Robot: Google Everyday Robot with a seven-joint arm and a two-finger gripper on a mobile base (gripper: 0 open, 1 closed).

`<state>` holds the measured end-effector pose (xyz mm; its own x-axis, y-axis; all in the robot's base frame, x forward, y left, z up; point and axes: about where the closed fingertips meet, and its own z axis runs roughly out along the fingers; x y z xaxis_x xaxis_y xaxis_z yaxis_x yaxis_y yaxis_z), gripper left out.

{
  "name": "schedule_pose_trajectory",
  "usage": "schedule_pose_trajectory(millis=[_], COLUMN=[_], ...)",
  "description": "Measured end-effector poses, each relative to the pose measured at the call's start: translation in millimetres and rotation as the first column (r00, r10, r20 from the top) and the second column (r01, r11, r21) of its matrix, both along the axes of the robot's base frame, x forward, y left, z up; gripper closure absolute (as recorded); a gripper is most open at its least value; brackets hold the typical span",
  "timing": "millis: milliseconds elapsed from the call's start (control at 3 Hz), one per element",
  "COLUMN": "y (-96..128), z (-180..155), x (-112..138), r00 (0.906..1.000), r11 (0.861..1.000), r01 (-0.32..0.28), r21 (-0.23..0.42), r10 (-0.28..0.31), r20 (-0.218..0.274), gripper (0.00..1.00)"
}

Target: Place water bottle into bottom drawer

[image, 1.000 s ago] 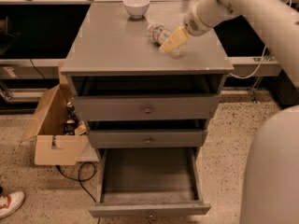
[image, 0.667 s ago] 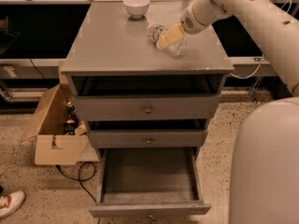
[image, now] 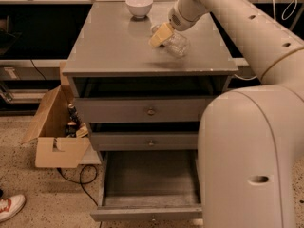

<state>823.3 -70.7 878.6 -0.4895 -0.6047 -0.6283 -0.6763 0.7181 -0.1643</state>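
The water bottle, clear and ribbed, lies on the grey cabinet top, with a faint shadow under it. My gripper is starting to close on the bottle from the upper left, and one yellow finger shows on its left side. The bottom drawer is pulled out towards me below the cabinet front, and its flat grey floor is bare. The two drawers above it are closed.
A white bowl stands at the back of the cabinet top. An open cardboard box with bottles sits on the floor at the left, with a cable beside it. A shoe is at the lower left. My white arm fills the right side.
The gripper now has the bottle between its fingers and is starting to close on it. My arm covers more of the right side.
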Motion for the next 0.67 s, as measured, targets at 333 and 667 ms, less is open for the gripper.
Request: schedule_pose_trajectory(millis=[333, 667], y=[13.4, 20.1], z=[-22.2, -33.0], x=[4.9, 5.8], r00=[0.9978, 0.9947], r11=[0.999, 0.998], r01=[-0.02, -0.036], r21=[0.034, 0.053], r10=[0.022, 0.04], r20=[-0.063, -0.094], gripper=[0.25, 0.49])
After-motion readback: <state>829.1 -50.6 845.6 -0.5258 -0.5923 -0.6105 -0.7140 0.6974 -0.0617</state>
